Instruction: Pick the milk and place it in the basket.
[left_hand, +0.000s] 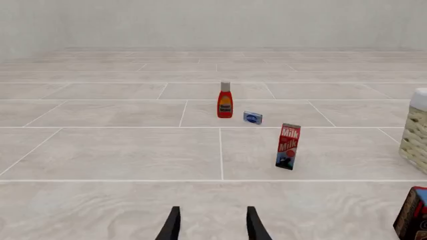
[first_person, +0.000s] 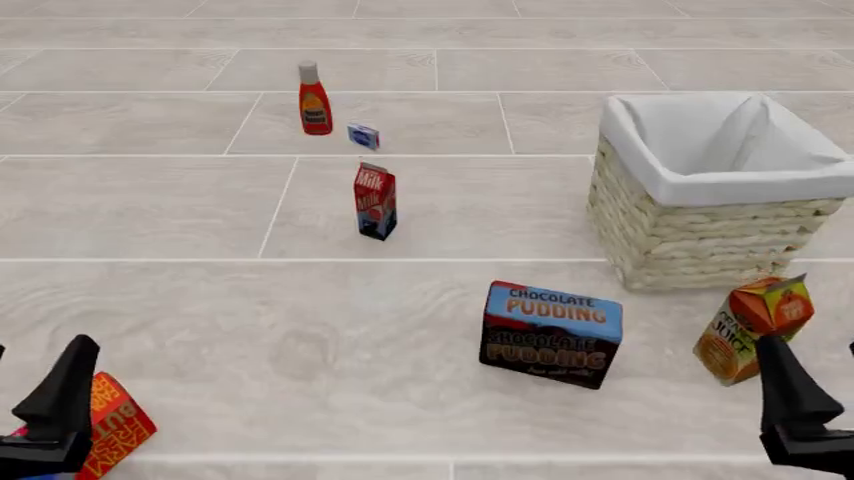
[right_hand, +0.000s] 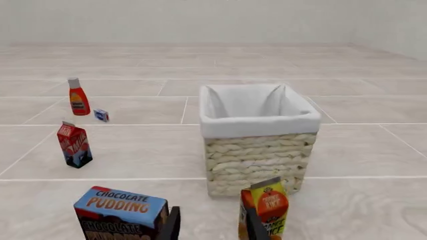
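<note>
Front view shows the milk (first_person: 375, 201) upright on the floor, ahead and left of centre, well left of the basket (first_person: 694, 235), so the empty, open left gripper (left_hand: 212, 225) seems nearer than the open right gripper (right_hand: 212, 226).
</note>
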